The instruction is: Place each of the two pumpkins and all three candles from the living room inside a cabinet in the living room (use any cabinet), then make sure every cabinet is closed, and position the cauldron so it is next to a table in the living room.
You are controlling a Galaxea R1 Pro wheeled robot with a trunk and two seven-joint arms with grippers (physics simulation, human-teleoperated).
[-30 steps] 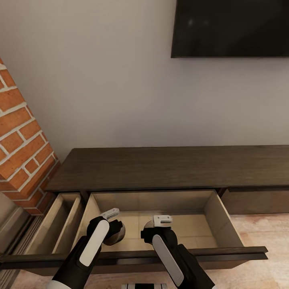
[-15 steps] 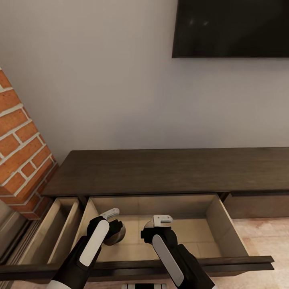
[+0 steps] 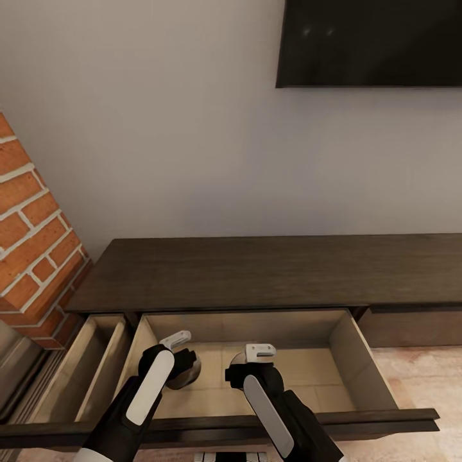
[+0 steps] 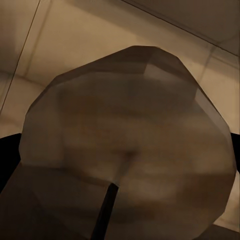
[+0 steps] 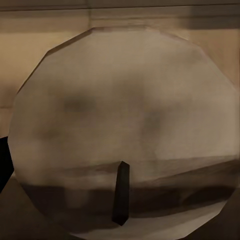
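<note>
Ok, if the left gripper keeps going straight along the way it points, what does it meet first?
The left gripper already seems to carry a candle, whose top sits right before its camera. Past that, the pale floor of the open drawer looks to be next; the gap is hard to judge.

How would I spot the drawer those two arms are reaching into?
Find the black TV on the wall; below it runs the long dark cabinet. The wide open drawer under the cabinet's middle has pale wood insides, much broader than the narrow open one beside the brick pillar.
</note>
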